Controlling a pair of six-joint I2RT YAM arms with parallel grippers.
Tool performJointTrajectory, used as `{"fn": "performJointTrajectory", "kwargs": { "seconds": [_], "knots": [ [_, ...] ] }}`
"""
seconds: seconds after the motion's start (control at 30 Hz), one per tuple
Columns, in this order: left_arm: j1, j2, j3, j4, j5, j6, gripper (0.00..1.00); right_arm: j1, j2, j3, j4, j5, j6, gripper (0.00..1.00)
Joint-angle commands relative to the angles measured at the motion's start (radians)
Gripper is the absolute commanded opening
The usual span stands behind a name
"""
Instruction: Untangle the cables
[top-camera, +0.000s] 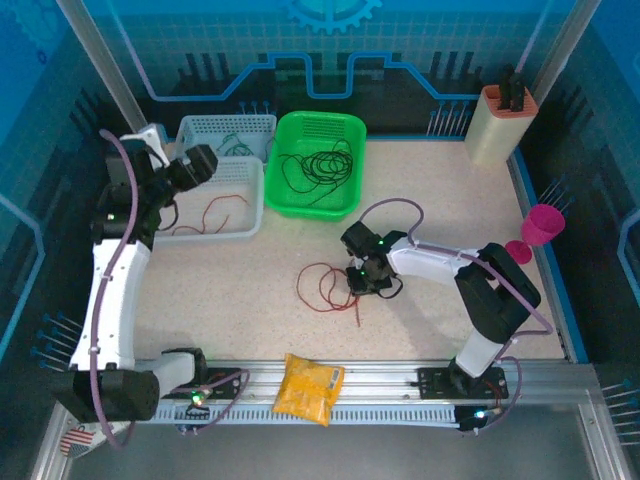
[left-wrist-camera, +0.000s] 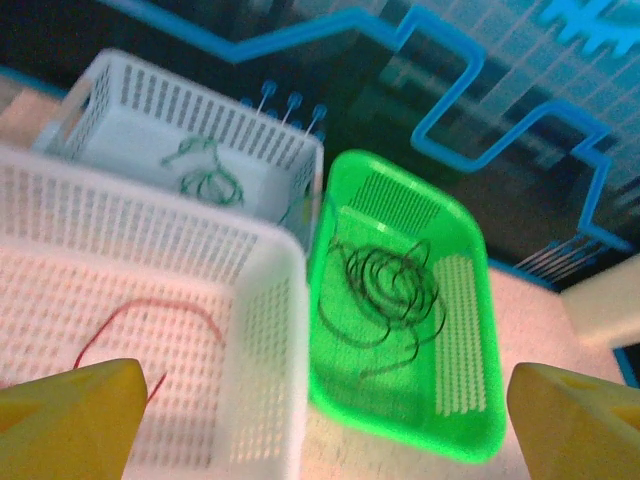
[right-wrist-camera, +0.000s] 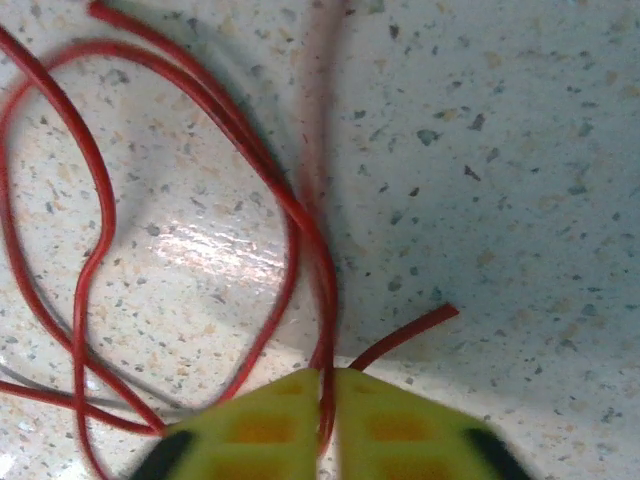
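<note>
Right tool (right-wrist-camera: 328, 380) clenched on red cable (right-wrist-camera: 103, 215) at coil's 3 o'clock edge; slow vertical lift advised; left tool (left-wrist-camera: 320, 420) released.

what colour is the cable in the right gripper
Red; the cable shows best in the right wrist view.

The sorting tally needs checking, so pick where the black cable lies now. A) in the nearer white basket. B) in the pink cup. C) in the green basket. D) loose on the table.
C: the black cable lies coiled inside the green basket; the cable loose on the table is a red cable.
</note>
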Motion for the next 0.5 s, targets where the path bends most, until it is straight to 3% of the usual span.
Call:
{"fn": "performJointTrajectory", "kwargs": {
  "seconds": [0.0, 0.3, 0.47],
  "knots": [
    [0.003, -0.049, -0.055, -0.111, 0.022, 0.033, 0.94, 0.032, -0.029, 0.076, -0.005, 0.03, -0.019, 0.0],
    [0.003, -0.124, -0.089, -0.152, 0.013, 0.005, 0.94, 0.077, -0.177, 0.299, 0.017, 0.05, -0.02, 0.0],
    [0.003, -0.13, -0.092, -0.17, 0.001, 0.004, 0.94, 0.103, -0.187, 0.399, 0.141, 0.019, -0.015, 0.0]
  ]
}}
